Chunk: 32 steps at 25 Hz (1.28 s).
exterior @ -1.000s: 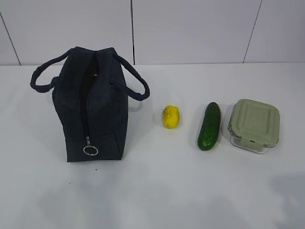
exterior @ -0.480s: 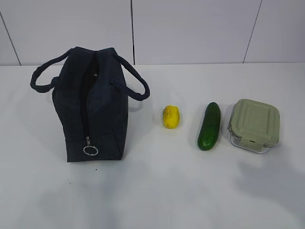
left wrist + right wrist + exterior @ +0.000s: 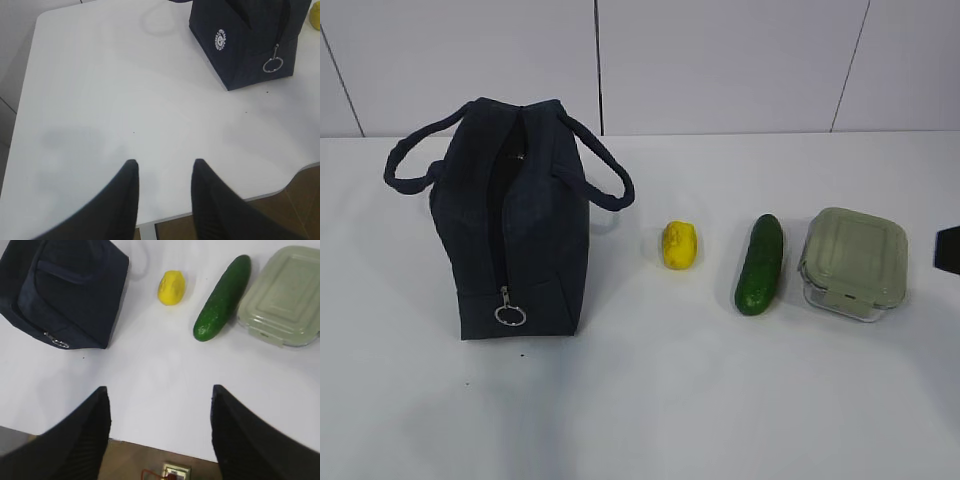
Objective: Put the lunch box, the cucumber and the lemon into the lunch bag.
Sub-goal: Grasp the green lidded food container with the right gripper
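Nothing has been picked up yet, so the first step looks to be only starting. The dark navy fabric lunch bag [image 3: 510, 225] with two loop handles stands on the left of the white table [image 3: 650, 400]. Its black top zipper [image 3: 501, 215] looks opened, with the silver ring pull [image 3: 510, 315] hanging at the near end.

To its right, three things are laid in a row, each apart from the next: the small bright yellow lemon [image 3: 679, 245], then the short, thick dark green cucumber [image 3: 761, 264], then the squarish clear lunch box [image 3: 853, 262] with a pale sage-green lid.

The cucumber's long side runs from far to near. Its near end is tipped a little toward the bag.

The left gripper [image 3: 162, 167] is held over bare table, fingers spread, nothing between them. The right gripper [image 3: 160, 395] is spread wide too, and is empty.

Next, one thing should probably be reached for. For the cucumber, the fingers would need to be closed across its thick middle.
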Available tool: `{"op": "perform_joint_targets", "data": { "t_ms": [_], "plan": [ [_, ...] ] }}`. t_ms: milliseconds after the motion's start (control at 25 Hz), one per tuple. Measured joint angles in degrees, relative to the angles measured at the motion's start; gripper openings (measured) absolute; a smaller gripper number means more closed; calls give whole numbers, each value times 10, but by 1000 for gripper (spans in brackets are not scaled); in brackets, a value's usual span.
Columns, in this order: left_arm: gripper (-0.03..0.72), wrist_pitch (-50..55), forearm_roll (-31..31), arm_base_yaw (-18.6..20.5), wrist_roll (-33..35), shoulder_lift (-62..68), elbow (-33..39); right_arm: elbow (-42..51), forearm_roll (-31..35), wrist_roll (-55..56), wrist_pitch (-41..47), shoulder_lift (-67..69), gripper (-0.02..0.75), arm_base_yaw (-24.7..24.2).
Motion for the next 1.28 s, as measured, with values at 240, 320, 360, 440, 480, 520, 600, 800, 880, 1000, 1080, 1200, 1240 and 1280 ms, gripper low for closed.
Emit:
{"op": "perform_joint_targets", "data": {
  "t_ms": [240,320,360,440,480,520,600,800,880,1000,1080,1200,1240,1280],
  "plan": [
    [239,0,0,0,0,0,0,-27,181,-162,3,165,474,-6],
    [239,0,0,0,0,0,0,-49,231,-209,30,219,474,-33],
    [239,0,0,0,0,0,0,-58,250,-232,50,246,474,-53],
    [239,0,0,0,0,0,0,-77,289,-269,97,291,474,-116],
    [239,0,0,0,0,0,0,-84,302,-283,125,312,474,-146],
    [239,0,0,0,0,0,0,-89,315,-295,148,333,474,-184],
    [239,0,1,0,0,0,0,-92,337,-313,184,368,474,-232],
    [239,0,1,0,0,0,0,-94,344,-353,214,444,474,-278],
    [239,0,1,0,0,0,0,-94,337,-363,217,458,474,-287],
    [239,0,1,0,0,0,0,-94,331,-387,215,469,475,-296],
    [239,0,1,0,0,0,0,-94,326,-398,207,475,478,-301],
    [239,0,1,0,0,0,0,-94,324,-407,195,486,526,-305],
    [239,0,1,0,0,0,0,-94,324,-411,194,490,557,-305],
    [239,0,1,0,0,0,0,-94,324,-413,193,496,587,-305]
  ]
}}
